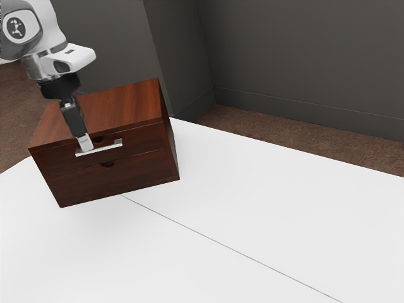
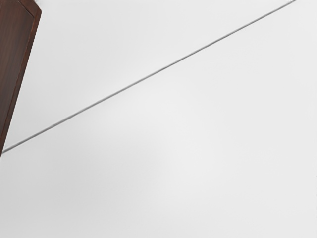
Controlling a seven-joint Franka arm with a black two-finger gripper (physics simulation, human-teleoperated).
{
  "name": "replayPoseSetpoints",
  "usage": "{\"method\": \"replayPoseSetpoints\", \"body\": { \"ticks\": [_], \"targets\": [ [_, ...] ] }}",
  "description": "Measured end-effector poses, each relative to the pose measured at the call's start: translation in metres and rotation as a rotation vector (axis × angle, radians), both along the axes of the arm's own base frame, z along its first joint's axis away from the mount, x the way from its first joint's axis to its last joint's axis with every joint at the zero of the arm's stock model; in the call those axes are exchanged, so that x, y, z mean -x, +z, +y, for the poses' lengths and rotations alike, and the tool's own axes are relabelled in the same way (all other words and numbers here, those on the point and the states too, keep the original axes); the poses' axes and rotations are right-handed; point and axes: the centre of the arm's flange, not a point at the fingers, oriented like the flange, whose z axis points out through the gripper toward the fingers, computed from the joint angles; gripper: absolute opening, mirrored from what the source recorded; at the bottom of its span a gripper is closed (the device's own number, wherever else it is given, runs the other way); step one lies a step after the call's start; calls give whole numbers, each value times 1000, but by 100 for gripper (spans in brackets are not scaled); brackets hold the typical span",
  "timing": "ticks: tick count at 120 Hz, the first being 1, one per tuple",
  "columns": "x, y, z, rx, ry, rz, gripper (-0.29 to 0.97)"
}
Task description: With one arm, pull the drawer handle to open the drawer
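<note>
A dark wooden drawer box [image 1: 126, 107] stands on the white table [image 1: 252, 208] at the exterior view's left. Its upper drawer front [image 1: 136, 142] looks flush with the box, and a silver bar handle [image 1: 104, 148] runs across it. My black gripper [image 1: 83, 144] comes down from above the box and its tip lies over the handle's left end. In the wrist view a strip of the box's wooden face [image 2: 15, 64] lies beside the hand, with the white tabletop [image 2: 198, 148] beyond.
A thin dark seam [image 1: 214, 243] crosses the tabletop diagonally in front of the box. Beyond the table's far edge lie brown floor [image 1: 303, 132] and grey walls [image 1: 303, 50]. The table spreads wide to the exterior view's right of the box.
</note>
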Motion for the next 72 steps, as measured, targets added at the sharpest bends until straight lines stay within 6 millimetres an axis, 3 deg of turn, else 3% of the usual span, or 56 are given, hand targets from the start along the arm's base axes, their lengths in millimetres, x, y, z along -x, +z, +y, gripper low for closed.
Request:
{"method": "replayPoseSetpoints", "body": {
  "ticks": [18,28,34,41,52,72],
  "targets": [
    [-1,0,-3,8,-16,-5,68],
    [30,69,-14,-5,-39,-148,68],
    [41,87,-15,0,-42,-191,68],
    [42,87,-8,6,-30,-193,68],
    [32,71,2,12,-13,-161,68],
    [31,69,-2,18,-36,-152,68]
  ]
}}
